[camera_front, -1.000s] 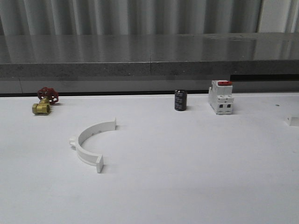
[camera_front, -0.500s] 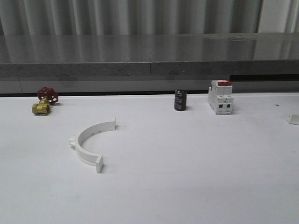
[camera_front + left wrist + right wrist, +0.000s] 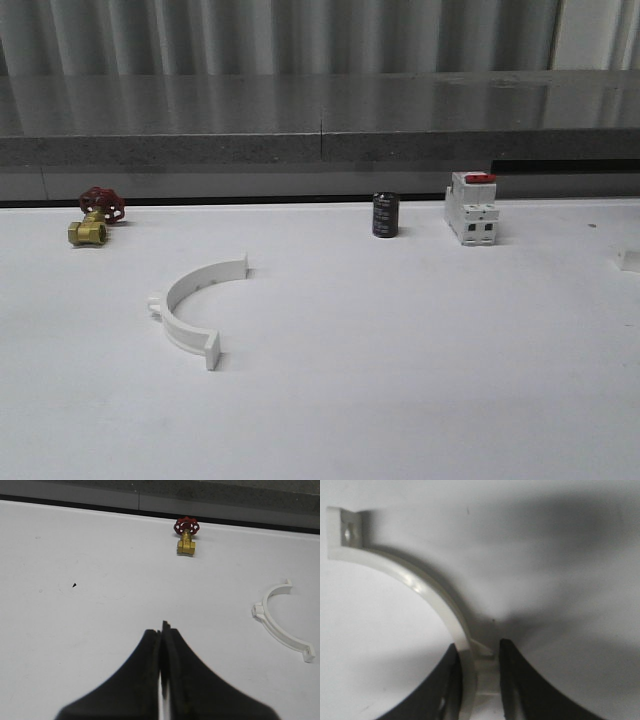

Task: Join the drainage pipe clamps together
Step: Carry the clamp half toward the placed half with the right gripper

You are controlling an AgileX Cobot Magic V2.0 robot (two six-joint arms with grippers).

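Note:
One drainage pipe clamp (image 3: 190, 305), a white half-ring, lies flat on the white table left of centre; it also shows in the left wrist view (image 3: 280, 625). My left gripper (image 3: 162, 630) is shut on nothing, hovering over bare table well away from that clamp. The second clamp half (image 3: 420, 587) sits between the fingers of my right gripper (image 3: 480, 672), which is shut on its middle at the side tab. Its flanged end (image 3: 344, 532) sticks out ahead. A small white piece (image 3: 628, 260) at the front view's right edge looks like part of this clamp.
A brass valve with a red handwheel (image 3: 95, 218) stands at the back left. A black cylinder (image 3: 386, 215) and a white breaker with a red top (image 3: 473, 208) stand at the back right. A grey ledge (image 3: 320, 150) runs behind the table.
The small white piece at the right edge of the front view has shifted by a few pixels. The clamp on the table and the other objects have not moved.

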